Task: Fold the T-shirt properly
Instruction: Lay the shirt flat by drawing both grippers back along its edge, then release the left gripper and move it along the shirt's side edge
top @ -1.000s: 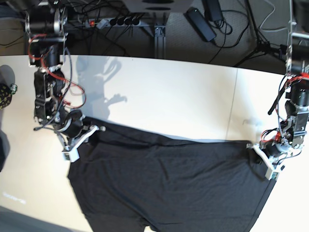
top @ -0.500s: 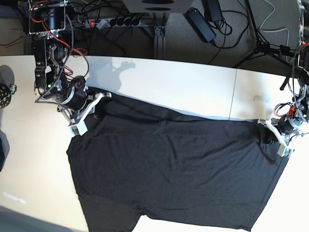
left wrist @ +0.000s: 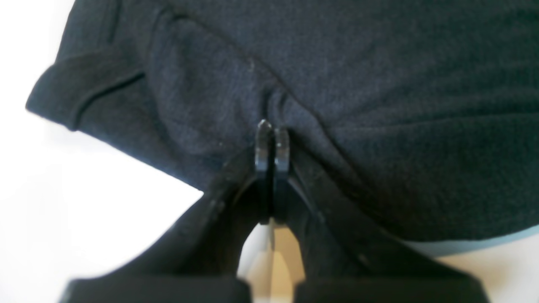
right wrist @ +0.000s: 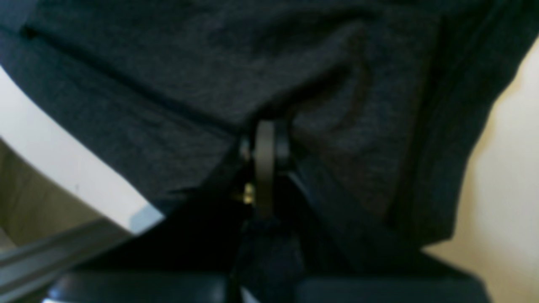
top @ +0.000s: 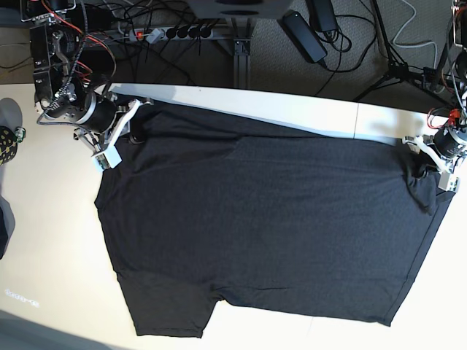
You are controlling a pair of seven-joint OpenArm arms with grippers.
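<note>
Both of your arms are dragging the T-shirt (top: pixel 263 219) toward the table's (top: pixel 44 240) far edge, well beyond where it lay a second ago.

You are pinching cloth with the right gripper (top: pixel 131 135) at the far corner on the base view's left, and with the left gripper (top: pixel 422 169) at the opposite corner (each pair of jaws is pressed tight on a fold of dark knit), while the plain charcoal side is lying spread flat between them.
</note>
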